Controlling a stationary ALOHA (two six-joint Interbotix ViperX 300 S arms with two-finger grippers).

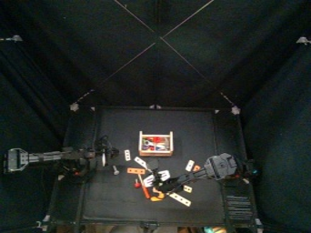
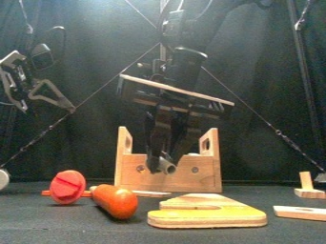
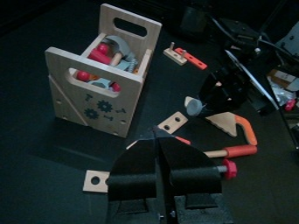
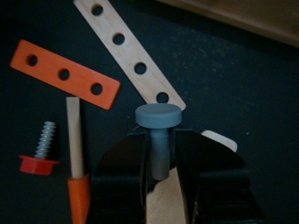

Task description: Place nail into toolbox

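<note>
Between the right fingers [image 4: 156, 157], clamped on its shank, a blue-headed nail [image 4: 158, 122] looks light, stiff, slippery. Left fingers [image 3: 160, 171] are pressed together, empty.

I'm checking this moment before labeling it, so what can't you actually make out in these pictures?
- Nail: right wrist view, its shaft tip hidden between the right gripper's jaws.
- Toolbox contents: front view, blocked by its wall.
- Small parts: top view, too small to identify.
- Left gripper: left wrist view, empty, shut.
</note>
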